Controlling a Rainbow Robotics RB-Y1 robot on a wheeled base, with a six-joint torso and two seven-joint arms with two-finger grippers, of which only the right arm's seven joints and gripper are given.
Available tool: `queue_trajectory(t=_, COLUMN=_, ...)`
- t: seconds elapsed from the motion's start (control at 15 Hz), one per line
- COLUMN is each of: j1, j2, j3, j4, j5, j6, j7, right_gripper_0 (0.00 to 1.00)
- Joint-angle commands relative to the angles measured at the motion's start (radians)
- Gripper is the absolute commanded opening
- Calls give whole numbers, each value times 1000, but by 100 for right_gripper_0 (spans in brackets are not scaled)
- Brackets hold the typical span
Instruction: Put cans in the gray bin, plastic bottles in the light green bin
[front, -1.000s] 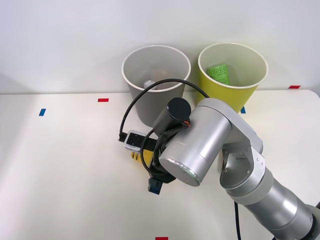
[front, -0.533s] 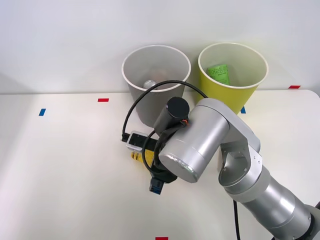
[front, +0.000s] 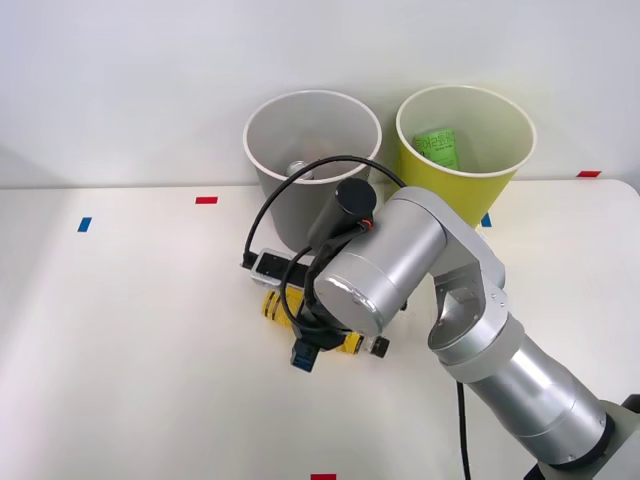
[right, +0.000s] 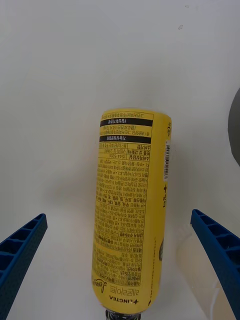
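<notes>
Gray bin (front: 300, 205) holds 1 can (front: 298, 167); tool (right: 120, 270) spread astride the bottle (right: 131, 215).

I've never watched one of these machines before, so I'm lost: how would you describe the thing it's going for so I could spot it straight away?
Start at the gray bin at the back of the white table; just in front of it, under the silver arm, lies the plastic bottle on its side. Its yellow label with black print and small black cap set it apart, and the open right gripper has a blue finger on either side of it.
</notes>
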Motion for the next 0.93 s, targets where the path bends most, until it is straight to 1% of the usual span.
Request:
queue_trajectory(t=0.07, j1=-16, j2=36, j3=0, j4=87, j5=17, j6=-61, j7=20, right_gripper_0=100)
queue_trajectory(t=0.2, j1=-27, j2=61, j3=-2, j4=122, j5=28, j6=-87, j7=29, right_gripper_0=100)
queue_trajectory(t=0.53, j1=-30, j2=79, j3=-3, j4=181, j5=63, j6=-131, j7=52, right_gripper_0=100)
queue_trajectory(t=0.93, j1=-33, j2=125, j3=-5, j4=273, j5=115, j6=-174, j7=82, right_gripper_0=100)
